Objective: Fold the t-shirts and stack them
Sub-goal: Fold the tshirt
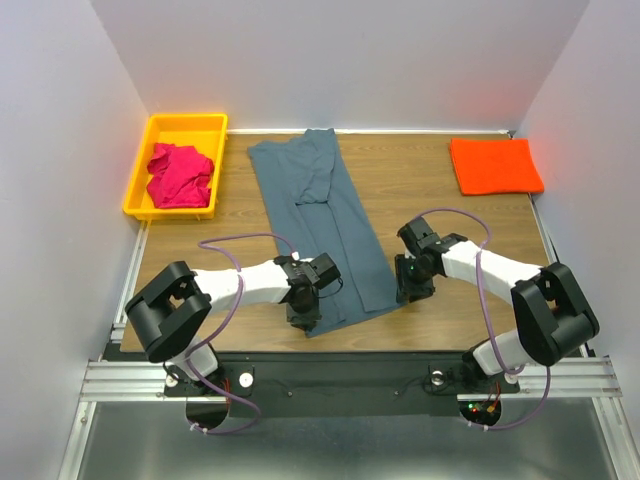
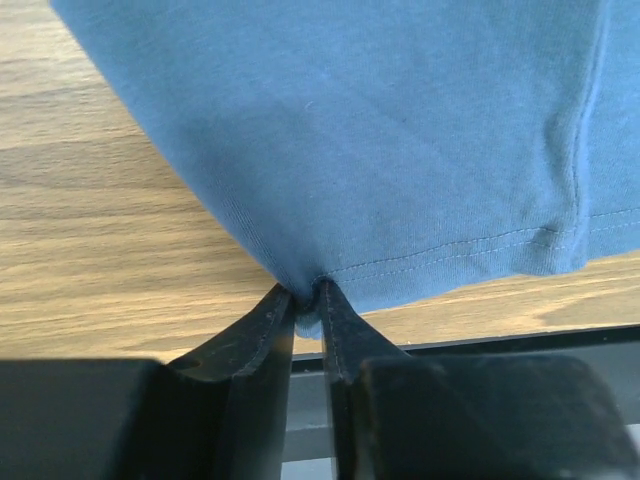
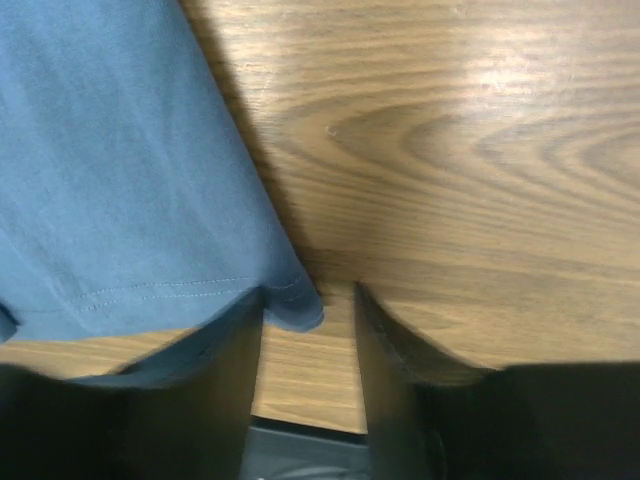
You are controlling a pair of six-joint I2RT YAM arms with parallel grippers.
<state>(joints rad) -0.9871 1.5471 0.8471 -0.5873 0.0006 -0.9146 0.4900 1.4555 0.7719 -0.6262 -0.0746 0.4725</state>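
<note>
The slate grey-blue t-shirt [image 1: 320, 220] lies folded into a long strip down the middle of the table. My left gripper [image 1: 303, 318] is at its near left corner, and in the left wrist view it [image 2: 306, 292] is shut on a pinch of the hem of the shirt [image 2: 400, 130]. At the near right corner, my right gripper [image 1: 412, 292] stands open [image 3: 308, 292]. The shirt's corner [image 3: 290, 300] lies between its fingers, against the left one. The orange t-shirt [image 1: 495, 166] lies folded at the back right. The magenta-pink t-shirt [image 1: 180, 176] is crumpled in the bin.
A yellow plastic bin [image 1: 186, 121] stands at the back left corner. White walls close in the table on three sides. The table's near edge and a metal rail [image 1: 340, 375] run just to the near side of both grippers.
</note>
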